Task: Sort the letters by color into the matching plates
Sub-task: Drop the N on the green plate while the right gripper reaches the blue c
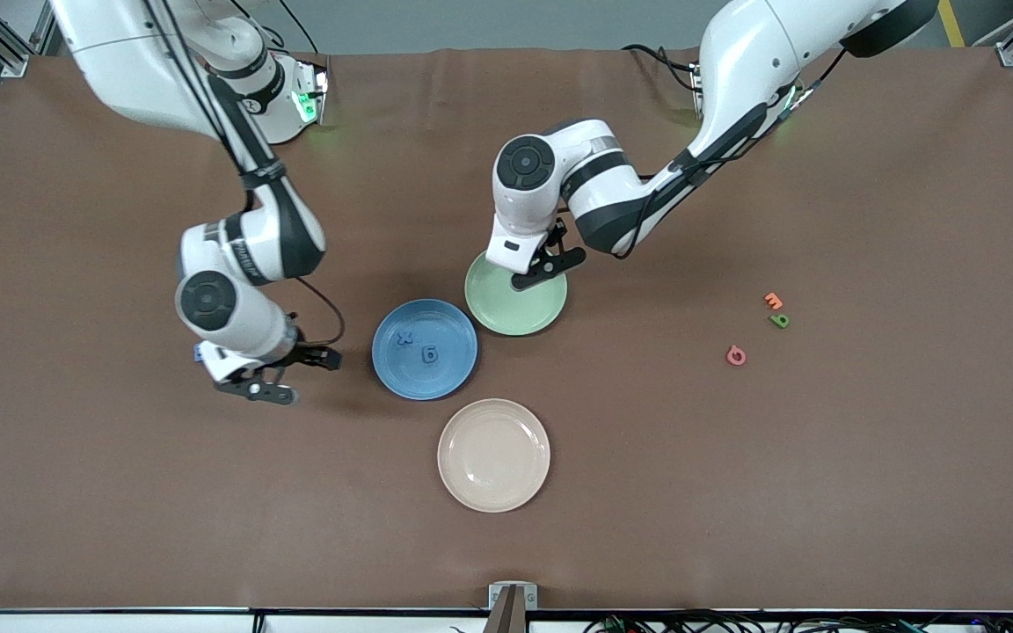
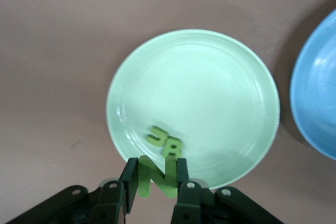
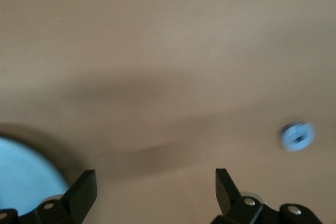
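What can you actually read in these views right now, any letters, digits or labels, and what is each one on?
"N": green foam letter pinched in the left gripper over the green plate.
"X": blue letter lying in the blue plate.
Second blue piece in that plate: looks like a "6", not certain.
Two green pieces in the green plate: overlapping, unreadable.
Orange, green and pink pieces on the table: too small.
No brands or labels readable.

Green foam letter in grip reads "N".

Brown table with blue, green, cream plates, loose letters.
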Motion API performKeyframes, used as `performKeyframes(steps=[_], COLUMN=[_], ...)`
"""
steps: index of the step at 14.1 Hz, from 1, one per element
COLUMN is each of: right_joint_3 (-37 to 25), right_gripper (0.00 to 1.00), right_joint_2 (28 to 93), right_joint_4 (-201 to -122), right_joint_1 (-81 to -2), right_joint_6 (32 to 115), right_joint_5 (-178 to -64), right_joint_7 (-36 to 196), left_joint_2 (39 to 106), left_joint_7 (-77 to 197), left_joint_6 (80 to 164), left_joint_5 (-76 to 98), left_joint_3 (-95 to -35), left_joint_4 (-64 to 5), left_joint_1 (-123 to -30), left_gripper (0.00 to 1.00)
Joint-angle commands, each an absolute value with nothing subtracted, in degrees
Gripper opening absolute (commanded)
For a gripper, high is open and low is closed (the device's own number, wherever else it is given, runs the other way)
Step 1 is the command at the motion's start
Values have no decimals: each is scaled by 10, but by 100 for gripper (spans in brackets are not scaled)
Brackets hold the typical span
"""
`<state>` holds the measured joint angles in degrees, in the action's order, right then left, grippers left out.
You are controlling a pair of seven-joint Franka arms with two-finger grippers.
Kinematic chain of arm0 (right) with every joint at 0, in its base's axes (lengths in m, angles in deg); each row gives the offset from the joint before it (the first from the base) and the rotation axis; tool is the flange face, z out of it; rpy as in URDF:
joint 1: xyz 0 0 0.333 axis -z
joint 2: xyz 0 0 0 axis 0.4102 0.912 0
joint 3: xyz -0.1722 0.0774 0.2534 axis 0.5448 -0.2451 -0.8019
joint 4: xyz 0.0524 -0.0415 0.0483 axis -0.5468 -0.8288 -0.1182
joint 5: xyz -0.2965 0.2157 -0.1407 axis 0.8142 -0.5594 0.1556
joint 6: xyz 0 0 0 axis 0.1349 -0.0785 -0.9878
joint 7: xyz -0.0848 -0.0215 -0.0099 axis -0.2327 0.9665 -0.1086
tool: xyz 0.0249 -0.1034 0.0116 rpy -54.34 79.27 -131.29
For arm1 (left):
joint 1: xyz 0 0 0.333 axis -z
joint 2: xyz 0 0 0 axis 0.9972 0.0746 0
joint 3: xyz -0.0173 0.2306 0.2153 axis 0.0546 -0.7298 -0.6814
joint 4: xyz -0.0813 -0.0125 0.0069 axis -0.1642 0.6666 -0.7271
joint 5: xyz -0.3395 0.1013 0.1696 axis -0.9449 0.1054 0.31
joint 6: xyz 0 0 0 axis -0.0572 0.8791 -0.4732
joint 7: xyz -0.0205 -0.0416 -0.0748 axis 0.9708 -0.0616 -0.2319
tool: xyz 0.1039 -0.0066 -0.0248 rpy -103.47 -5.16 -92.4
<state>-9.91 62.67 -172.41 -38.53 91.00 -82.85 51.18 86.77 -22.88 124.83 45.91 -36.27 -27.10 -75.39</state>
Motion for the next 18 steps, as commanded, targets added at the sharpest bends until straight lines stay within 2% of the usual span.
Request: performKeyframes(steps=[1,4,7,10,16,17,18], right_joint_3=[-111,-112,-112,-112,-117,-117,-117], right_gripper=[100,100,100,100,100,100,100], right_joint_2=[594,594,600,602,602,602,603], right_joint_4=[-1804,-1835,-1864,-1878,-1901,-1902,-1902], right_joint_1=[-321,-270,-236,-226,-245,-251,-255], right_joint_6=[984,1025,1083,1106,1111,1111,1112], right_joint_5=[-812,-812,-812,-812,-815,-816,-818], right_joint_7=[600,683,736,747,744,741,739], left_joint_2=[879,888,892,902,913,913,913], left_joint_7=[-243,-261,-264,-265,-264,-264,-264], left_joint_6=[1272,1309,1326,1348,1367,1367,1367], left_joint_5=[452,453,451,452,453,453,452], left_joint_3=[-377,-391,-436,-473,-480,-482,-485], left_joint_4=[-256,-256,-250,-239,-234,-230,-228], left_joint_1=[-737,-721,-682,-647,-641,-638,-638], left_gripper=[18,18,18,20,21,24,34])
